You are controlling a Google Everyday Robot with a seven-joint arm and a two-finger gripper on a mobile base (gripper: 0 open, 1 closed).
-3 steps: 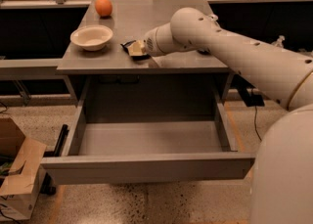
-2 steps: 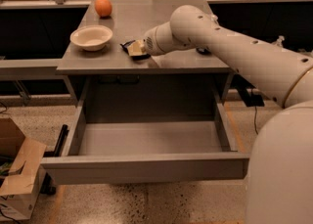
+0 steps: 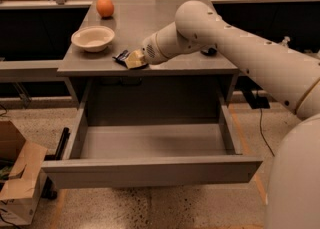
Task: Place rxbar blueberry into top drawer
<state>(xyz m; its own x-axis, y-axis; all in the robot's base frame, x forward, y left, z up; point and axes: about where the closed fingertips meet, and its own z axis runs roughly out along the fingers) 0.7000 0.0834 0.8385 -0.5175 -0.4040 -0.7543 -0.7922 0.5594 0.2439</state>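
The rxbar blueberry, a small dark flat wrapper, lies on the grey table top near its front edge, right of the bowl. My gripper is down at the bar's right end, touching or covering part of it, with the white arm reaching in from the right. The top drawer is pulled wide open below the table, and its inside shows nothing in it.
A white bowl stands left of the bar. An orange sits at the table's back left. A small dark object lies behind my arm. A cardboard box stands on the floor at left. Cables run along the floor at right.
My gripper has shifted slightly left and toward the table's front edge, at the bar. The drawer, bowl and orange have not moved.
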